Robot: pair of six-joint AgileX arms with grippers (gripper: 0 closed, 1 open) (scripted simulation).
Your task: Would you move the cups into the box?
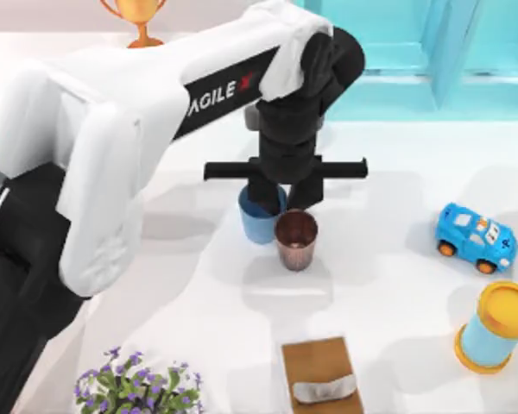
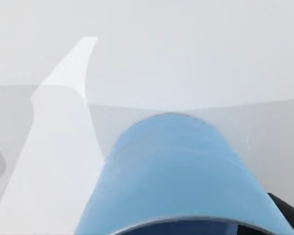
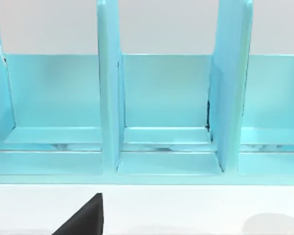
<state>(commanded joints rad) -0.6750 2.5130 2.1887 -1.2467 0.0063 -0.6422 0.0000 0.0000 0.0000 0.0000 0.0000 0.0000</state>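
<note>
The light blue cup (image 1: pixel 259 222) stands near the table's middle, and the brown ribbed cup (image 1: pixel 295 240) stands touching its right front side. My left gripper (image 1: pixel 282 197) comes down from above with one finger inside the blue cup and the other outside its right wall, shut on the rim. In the left wrist view the blue cup (image 2: pixel 176 176) sits very close, with a dark fingertip (image 2: pixel 286 215) beside it. A dark part of my right gripper (image 3: pixel 83 218) faces the shelf. The box is mostly out of view.
A turquoise shelf unit (image 1: pixel 414 60) runs along the back right. A blue toy car (image 1: pixel 475 237) and a yellow-capped cylinder (image 1: pixel 498 326) sit at the right. A brown block (image 1: pixel 321 369) lies at the front, a plant (image 1: pixel 138 390) front left, a trophy (image 1: pixel 138 17) at the back.
</note>
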